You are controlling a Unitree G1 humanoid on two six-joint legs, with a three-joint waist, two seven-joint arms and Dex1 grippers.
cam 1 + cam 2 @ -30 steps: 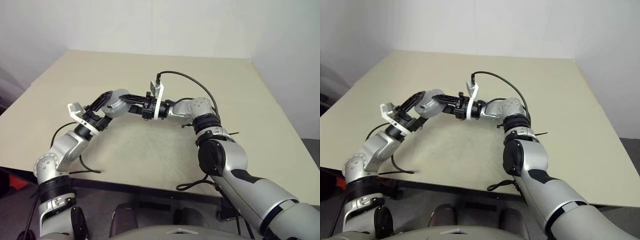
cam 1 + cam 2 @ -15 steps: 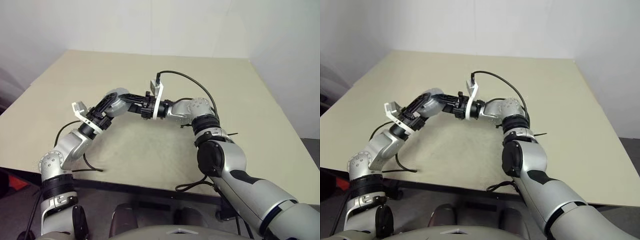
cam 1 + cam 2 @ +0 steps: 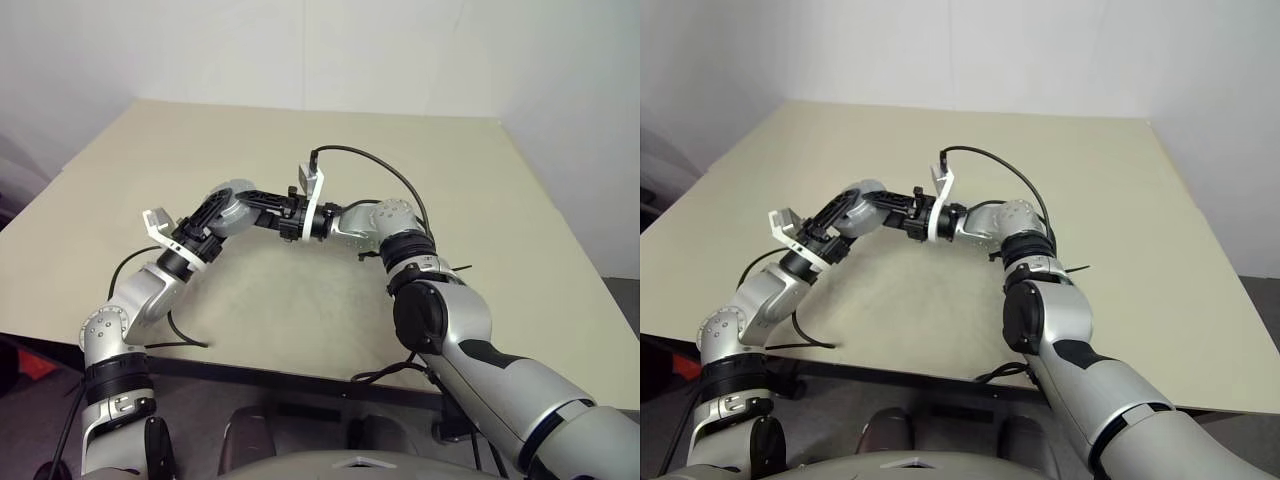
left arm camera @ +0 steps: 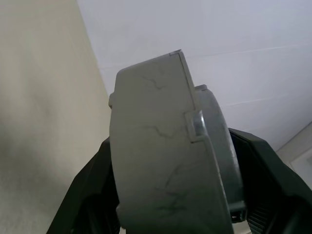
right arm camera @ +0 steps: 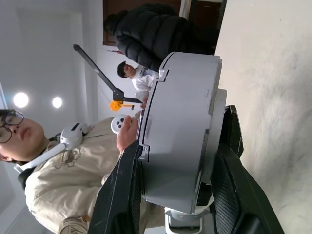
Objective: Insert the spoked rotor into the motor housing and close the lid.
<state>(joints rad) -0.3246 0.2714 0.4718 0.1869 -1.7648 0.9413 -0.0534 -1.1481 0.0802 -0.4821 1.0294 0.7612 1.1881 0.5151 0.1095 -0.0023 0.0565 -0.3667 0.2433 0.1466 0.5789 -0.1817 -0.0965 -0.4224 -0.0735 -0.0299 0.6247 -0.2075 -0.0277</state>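
Observation:
A round silver-grey drum, the motor housing (image 3: 236,198) seen from its outer side, hangs above the middle of the beige table. Both grippers meet on it. My left gripper (image 3: 221,207) comes from the left, and its black fingers (image 4: 90,195) clamp the drum's (image 4: 161,161) two flat faces. My right gripper (image 3: 258,200) reaches in from the right and is shut across the same drum (image 5: 180,122), with a dark finger (image 5: 229,156) on each side. The spoked rotor is out of view. I cannot tell the lid apart from the drum.
The table (image 3: 420,160) spreads wide around the arms, with its front edge near me. A black cable (image 3: 180,338) lies by that front edge on the left. In the right wrist view, a person in a beige jacket (image 5: 63,180) holds a controller, and another person (image 5: 146,29) stands behind.
The left gripper's fingers have closed in on the drum, from spread wide to clamped on it. The right gripper kept its grip and place.

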